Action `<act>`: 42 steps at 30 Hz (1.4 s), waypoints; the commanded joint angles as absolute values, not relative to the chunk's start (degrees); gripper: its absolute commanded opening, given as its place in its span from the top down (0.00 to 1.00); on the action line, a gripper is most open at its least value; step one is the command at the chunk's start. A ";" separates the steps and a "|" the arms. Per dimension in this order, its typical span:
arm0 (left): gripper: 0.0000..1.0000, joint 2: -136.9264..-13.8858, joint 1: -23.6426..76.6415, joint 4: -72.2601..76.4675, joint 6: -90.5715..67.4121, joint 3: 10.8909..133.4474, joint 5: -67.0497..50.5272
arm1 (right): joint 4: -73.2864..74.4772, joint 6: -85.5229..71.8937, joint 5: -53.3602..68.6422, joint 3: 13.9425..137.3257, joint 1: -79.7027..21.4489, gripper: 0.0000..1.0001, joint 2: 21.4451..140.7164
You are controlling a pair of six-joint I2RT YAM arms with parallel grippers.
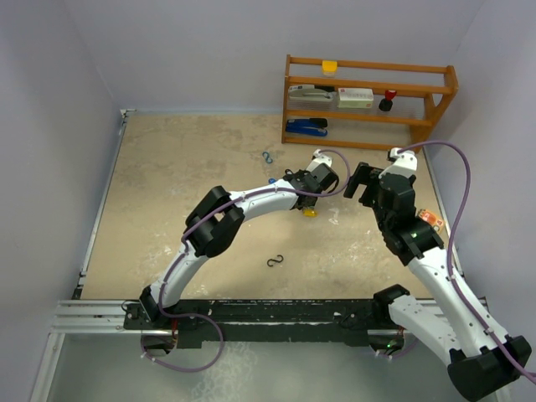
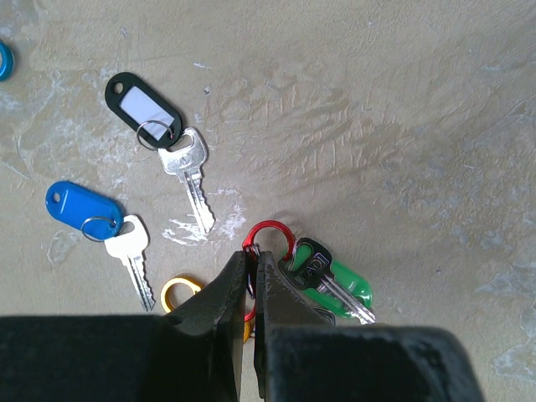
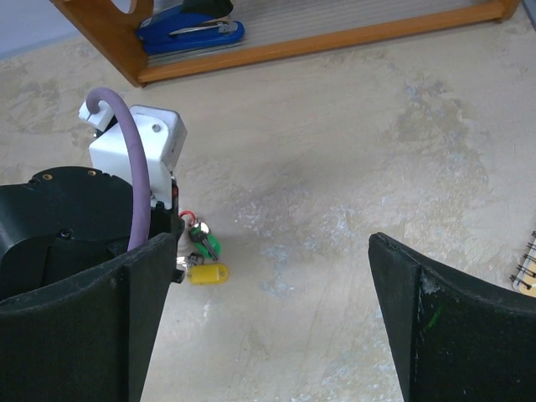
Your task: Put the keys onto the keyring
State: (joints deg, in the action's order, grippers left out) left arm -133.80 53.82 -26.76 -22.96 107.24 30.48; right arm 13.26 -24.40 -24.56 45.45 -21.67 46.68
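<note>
Left gripper (image 2: 254, 261): clamped on the red keyring (image 2: 270, 229), green key (image 2: 339, 283) touching it.
Right gripper (image 3: 266, 251): wide open, empty.
Loose keys: blue key (image 2: 80, 205), black key (image 2: 144, 107) on tabletop (image 2: 419, 126).
Risk: ring may twist from that thin pinch.

The left jaws are matt black plastic, pinching a glossy red keyring (image 2: 270, 234) of coated wire. Just right of them lies a glossy green plastic tag (image 2: 352, 280). Up and left of them are a smooth blue tag (image 2: 82, 203) and a black tag (image 2: 142, 105) with a white paper-like label, both on shiny bare-metal keys (image 2: 191, 172). The surface (image 2: 402, 126) is matt, rough and chalky-scuffed. Beyond the right jaws stands a varnished wooden shelf (image 3: 335, 40).
</note>
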 commanded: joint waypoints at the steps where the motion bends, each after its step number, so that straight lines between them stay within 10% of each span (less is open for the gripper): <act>1: 1.00 -129.63 54.36 -26.53 -23.16 107.10 31.39 | 11.99 -23.73 -25.12 45.28 -21.36 0.00 45.33; 42: 1.00 -131.32 54.57 -26.29 -23.77 107.84 30.41 | 12.21 -23.64 -25.17 45.19 -21.18 0.00 44.87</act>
State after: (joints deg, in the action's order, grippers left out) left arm -133.78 54.11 -27.11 -23.35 107.09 30.26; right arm 13.47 -24.36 -24.56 45.39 -21.34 45.60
